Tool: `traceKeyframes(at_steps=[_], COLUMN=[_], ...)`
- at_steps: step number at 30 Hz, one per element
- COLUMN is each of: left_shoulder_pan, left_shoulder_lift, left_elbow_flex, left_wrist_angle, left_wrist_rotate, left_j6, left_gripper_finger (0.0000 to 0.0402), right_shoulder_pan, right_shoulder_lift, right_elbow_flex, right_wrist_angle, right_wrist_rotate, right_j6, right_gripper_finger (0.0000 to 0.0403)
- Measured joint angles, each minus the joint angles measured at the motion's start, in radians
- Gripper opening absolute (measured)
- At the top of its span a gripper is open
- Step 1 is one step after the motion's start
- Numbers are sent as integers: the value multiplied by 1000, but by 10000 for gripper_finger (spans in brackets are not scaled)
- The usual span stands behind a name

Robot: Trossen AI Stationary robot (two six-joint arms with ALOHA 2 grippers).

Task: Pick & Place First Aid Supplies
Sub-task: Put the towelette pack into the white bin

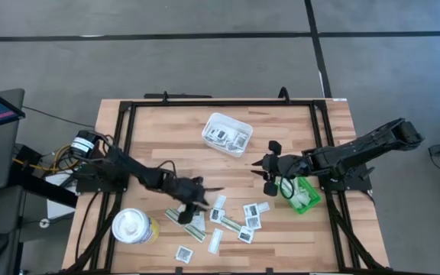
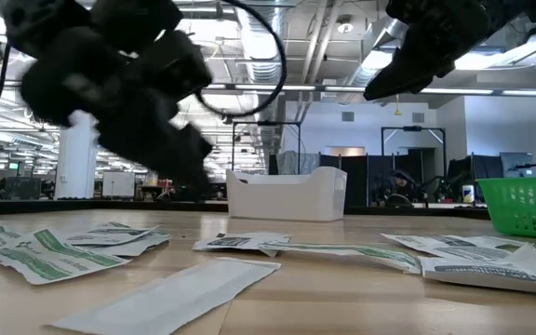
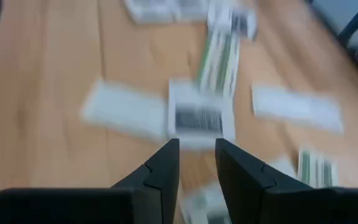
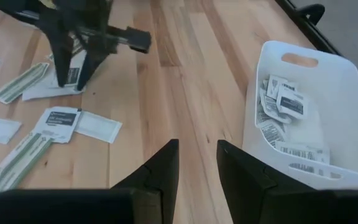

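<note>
First aid supplies (image 1: 231, 220): loose packets scattered on the table near the front of the white tray (image 1: 227, 133), a few inside it. Left gripper (image 1: 197, 202): fingers parted, empty, above the scatter. Right gripper (image 1: 264, 169): slightly parted, empty, beside the tray.

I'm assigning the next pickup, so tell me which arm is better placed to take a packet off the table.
Left. The left gripper hovers low, fingers apart, right over the scattered packets. The right gripper hangs empty, away from them, between the white tray and the green bin.
</note>
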Motion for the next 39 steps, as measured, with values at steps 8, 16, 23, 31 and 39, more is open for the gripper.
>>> traceKeyframes(at_steps=[8,16,23,31,39], left_shoulder_pan=[-50,-76,-101,-171,-173], left_shoulder_lift=[-5,-36,-157,-66,-37], left_elbow_flex=[-6,-16,-13,-15,-14], left_wrist_angle=[-205,-198,-189,-190,-218], left_wrist_rotate=[-143,-142,-140,-201,-317], left_j6=[-173,-180,-208,-208,-201], left_gripper_finger=[104,104,104,104,104], right_shoulder_pan=[-26,-80,-98,-75,-62], right_shoulder_lift=[0,0,0,0,0], right_elbow_flex=[0,0,0,0,0], right_wrist_angle=[82,104,101,96,95], right_wrist_rotate=[0,0,-2,-34,-34], right_j6=[-129,-183,-152,-123,-123], right_gripper_finger=[102,102,102,102,102])
